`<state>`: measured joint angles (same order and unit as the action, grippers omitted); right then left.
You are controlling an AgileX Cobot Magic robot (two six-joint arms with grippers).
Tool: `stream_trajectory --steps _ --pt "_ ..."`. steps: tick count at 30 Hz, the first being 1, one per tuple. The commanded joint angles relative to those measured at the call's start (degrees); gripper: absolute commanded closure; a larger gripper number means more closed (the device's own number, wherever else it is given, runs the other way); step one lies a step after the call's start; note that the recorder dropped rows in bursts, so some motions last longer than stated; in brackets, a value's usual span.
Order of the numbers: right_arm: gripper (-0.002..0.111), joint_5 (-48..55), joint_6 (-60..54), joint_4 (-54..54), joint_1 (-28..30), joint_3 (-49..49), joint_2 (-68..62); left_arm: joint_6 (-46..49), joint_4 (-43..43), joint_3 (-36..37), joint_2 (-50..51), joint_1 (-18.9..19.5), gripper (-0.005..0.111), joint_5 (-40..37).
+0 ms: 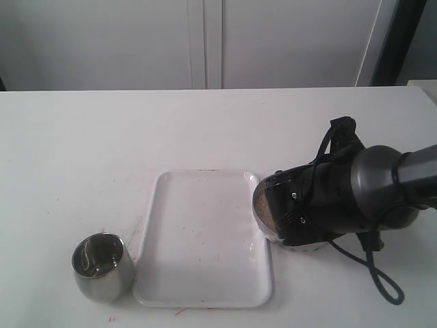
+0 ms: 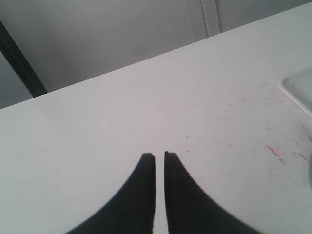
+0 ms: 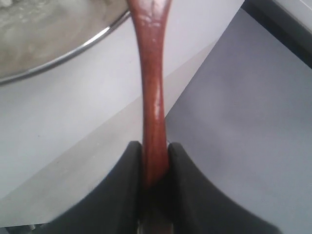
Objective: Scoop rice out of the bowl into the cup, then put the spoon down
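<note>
The steel cup [image 1: 101, 268] stands at the near left of the table, beside the tray. My right arm [image 1: 369, 186] covers most of the steel bowl [image 1: 262, 227], which sits at the tray's right edge; a patch of rice [image 1: 261, 202] shows inside it. In the right wrist view my right gripper [image 3: 155, 145] is shut on the slim handle of the reddish-brown wooden spoon [image 3: 151, 83]. The handle reaches over the bowl's rim [image 3: 73, 52], with rice [image 3: 34, 22] beyond it; the spoon's oval end is out of frame. My left gripper [image 2: 159, 156] is slightly open and holds nothing above bare table.
A white rectangular tray [image 1: 205, 239] lies between cup and bowl, and its corner [image 2: 298, 88] shows in the left wrist view. A black cable [image 1: 379, 277] hangs in a loop from the right arm. White cabinet doors [image 1: 205, 41] stand behind the table.
</note>
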<state>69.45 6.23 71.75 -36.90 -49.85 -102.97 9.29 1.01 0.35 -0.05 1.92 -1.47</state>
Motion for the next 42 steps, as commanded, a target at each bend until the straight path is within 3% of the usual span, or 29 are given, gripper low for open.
stream_trajectory --steps 1,16,20,31,42 --pt "0.108 0.5 0.6 -1.1 0.4 -0.3 0.1 -0.1 -0.5 -0.3 0.1 -0.4 0.092 0.3" --pt "0.108 -2.2 -0.2 -14.5 0.4 -3.5 0.1 -0.1 -0.5 -0.3 0.1 -0.4 0.092 0.3" --pt "0.108 -0.1 -6.2 -22.6 0.6 -7.4 0.1 -0.1 -0.5 -0.3 0.1 -0.4 0.092 0.3" --pt "0.108 0.5 -12.8 -42.9 7.0 -14.0 0.1 -0.1 -0.5 -0.3 0.1 -0.4 0.092 0.3" --pt "0.108 0.5 -13.9 -46.2 10.2 -14.0 5.0 -0.1 -0.5 -0.3 0.1 -0.4 0.092 0.3"
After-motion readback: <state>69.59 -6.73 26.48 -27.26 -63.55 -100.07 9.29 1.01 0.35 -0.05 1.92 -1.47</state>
